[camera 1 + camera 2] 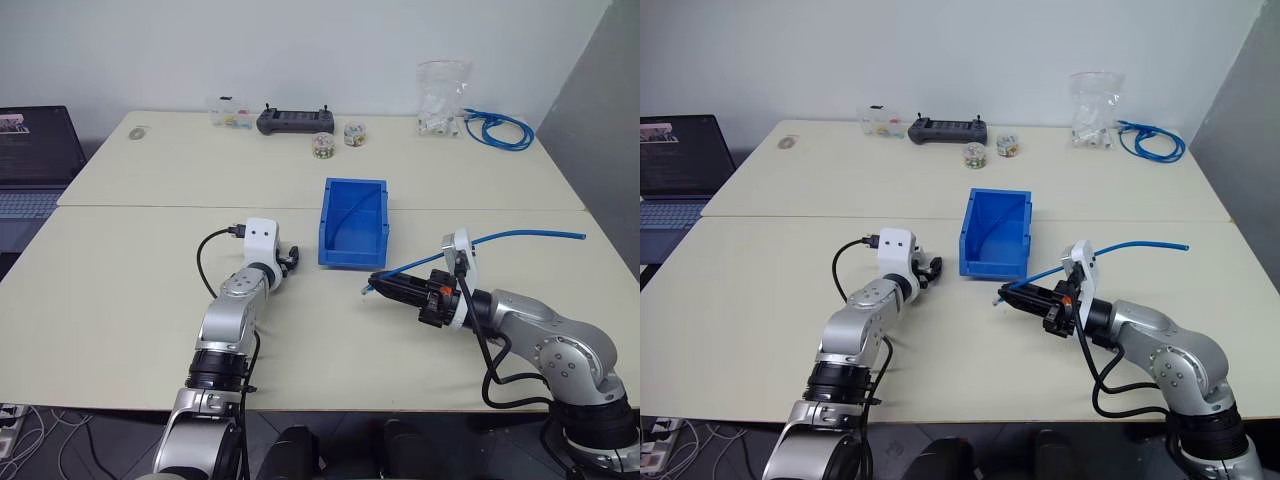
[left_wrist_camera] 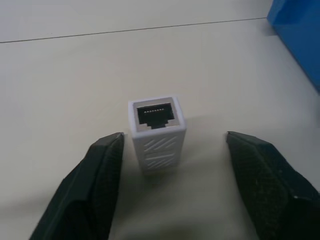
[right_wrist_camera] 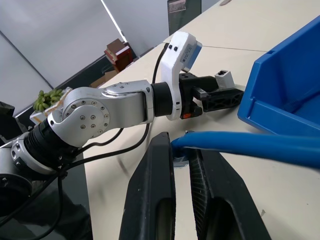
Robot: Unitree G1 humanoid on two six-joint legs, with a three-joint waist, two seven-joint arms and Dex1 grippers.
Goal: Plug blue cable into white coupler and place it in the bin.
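- Your left pincer (image 2: 170, 150) stands released around the white coupler (image 2: 157, 132) on the table (image 2: 60, 90).
- Your right pincer (image 3: 181, 157) is clenched on the blue cable (image 3: 240, 142), near the bin (image 1: 353, 222).

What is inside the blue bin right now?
Inside the bin, a thin blue line runs across the floor and back wall, apparently a cable strand. Nothing else shows on the visible floor. The strip just behind the front lip is hidden from the head views.
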